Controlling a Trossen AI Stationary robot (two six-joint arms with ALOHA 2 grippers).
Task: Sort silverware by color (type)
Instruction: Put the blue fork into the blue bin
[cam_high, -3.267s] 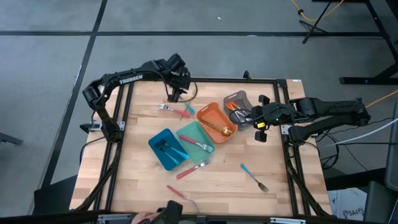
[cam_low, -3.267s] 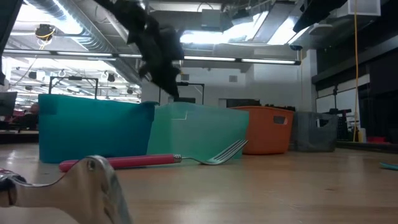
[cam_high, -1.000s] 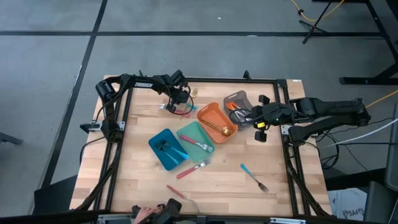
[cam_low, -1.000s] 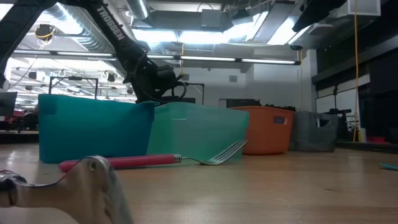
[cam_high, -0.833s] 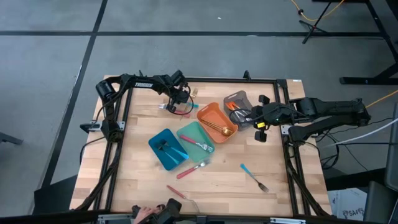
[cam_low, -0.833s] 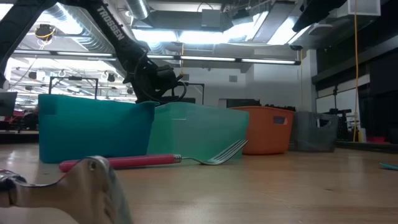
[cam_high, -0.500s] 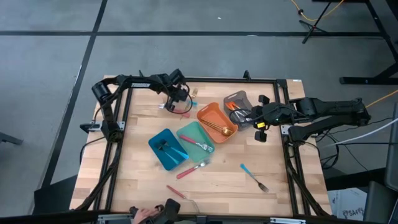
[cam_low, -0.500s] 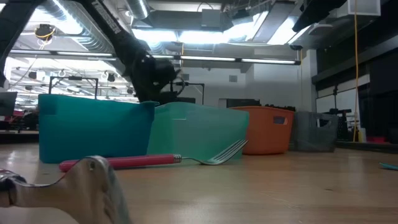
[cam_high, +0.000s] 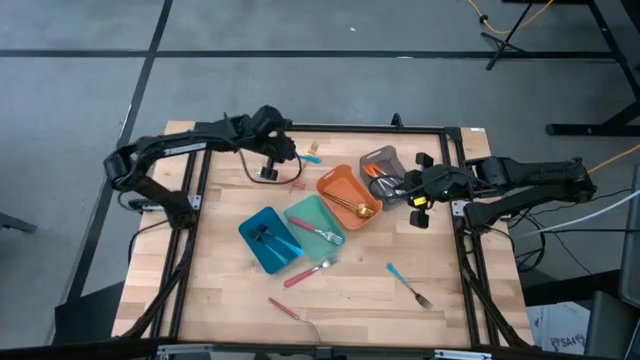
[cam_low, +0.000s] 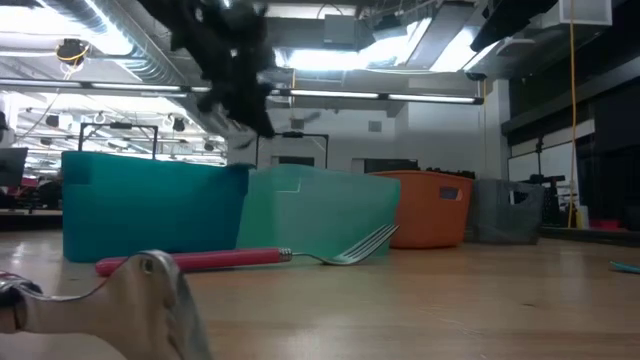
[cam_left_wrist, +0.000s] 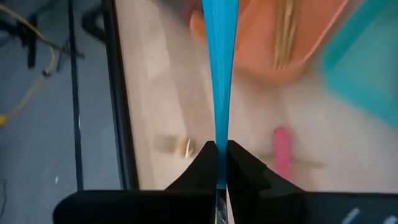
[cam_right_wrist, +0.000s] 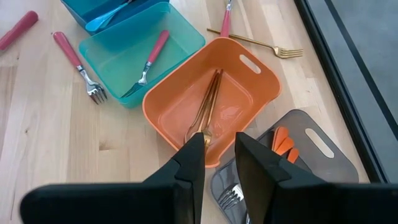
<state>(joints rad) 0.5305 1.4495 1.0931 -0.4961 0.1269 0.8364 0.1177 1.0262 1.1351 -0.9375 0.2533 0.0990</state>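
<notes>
My left gripper (cam_high: 290, 151) hangs over the table's far left part, shut on a blue-handled piece of silverware (cam_high: 312, 157) whose handle (cam_left_wrist: 219, 68) juts out past the fingertips toward the orange tray (cam_high: 340, 186). My right gripper (cam_right_wrist: 217, 149) stands open and holds nothing, above the orange tray (cam_right_wrist: 186, 81) and the grey tray (cam_right_wrist: 311, 158). Gold pieces (cam_right_wrist: 208, 115) lie in the orange tray. A pink fork (cam_right_wrist: 149, 59) rests in the teal tray (cam_high: 312, 215). My left gripper pinches the blue-handled piece between its two fingers at the narrow end of the handle (cam_left_wrist: 219, 142), next to the metal neck. The fingers slant down and lie along it, so the handle sticks out forward. The piece is lifted clear of the table.
A blue tray (cam_high: 262, 242) stands left of the teal one. Loose on the wood lie a pink piece (cam_high: 297, 184), a gold fork (cam_high: 310, 147), a pink fork (cam_high: 308, 272), a blue fork (cam_high: 408, 285) and a pink piece (cam_high: 288, 310) near the front edge.
My left gripper has risen from the table by the far edge and drawn back toward the left, taking the blue-handled piece up clear of the wood. The pink piece beside it has stayed on the table. A person's hand at the near edge has gone.
</notes>
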